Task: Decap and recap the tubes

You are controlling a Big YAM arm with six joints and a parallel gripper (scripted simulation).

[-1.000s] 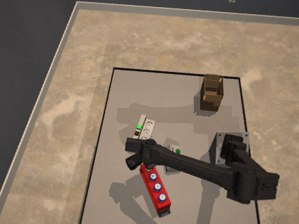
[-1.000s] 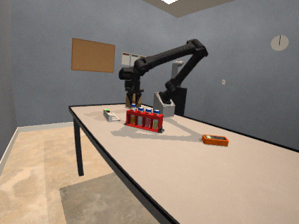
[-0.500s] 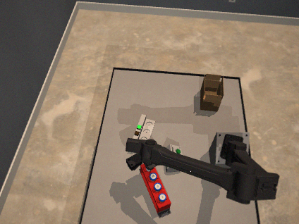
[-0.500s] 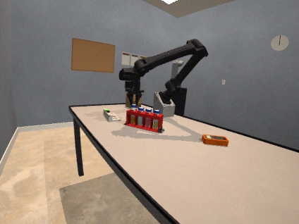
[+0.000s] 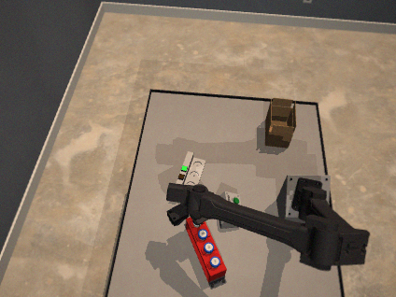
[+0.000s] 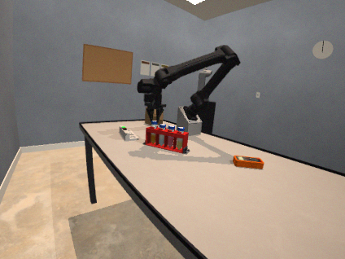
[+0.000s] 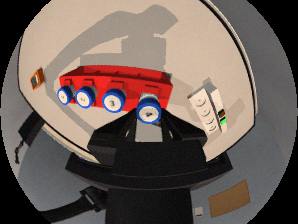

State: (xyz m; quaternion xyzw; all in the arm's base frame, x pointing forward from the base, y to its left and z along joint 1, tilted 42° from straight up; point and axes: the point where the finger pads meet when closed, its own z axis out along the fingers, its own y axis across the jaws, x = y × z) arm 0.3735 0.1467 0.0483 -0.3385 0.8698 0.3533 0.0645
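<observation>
My gripper (image 7: 148, 111) (image 6: 155, 118) is shut on the blue-and-white cap of tube 4 (image 7: 148, 110) (image 6: 155, 122). That cap sits on its tube at the end of the red decapping rack (image 5: 195, 240) (image 6: 167, 141) (image 7: 133, 82) nearest the cap tray. The other three caps (image 5: 208, 247) (image 7: 84, 98) sit on their tubes. The cap tray (image 5: 189, 156) (image 6: 129, 133) (image 7: 206, 112) shows empty nests, and its green lamp (image 5: 184, 168) (image 7: 224, 120) is lit. In the top view the wrist hides the fingers and the held cap.
The key housing (image 5: 231, 200) with the green READY key (image 5: 236, 201) lies partly under the arm; the blue key is hidden. A cardboard box (image 5: 280, 122) stands at the back. An orange device (image 6: 248, 161) lies on the table to the right of the rack.
</observation>
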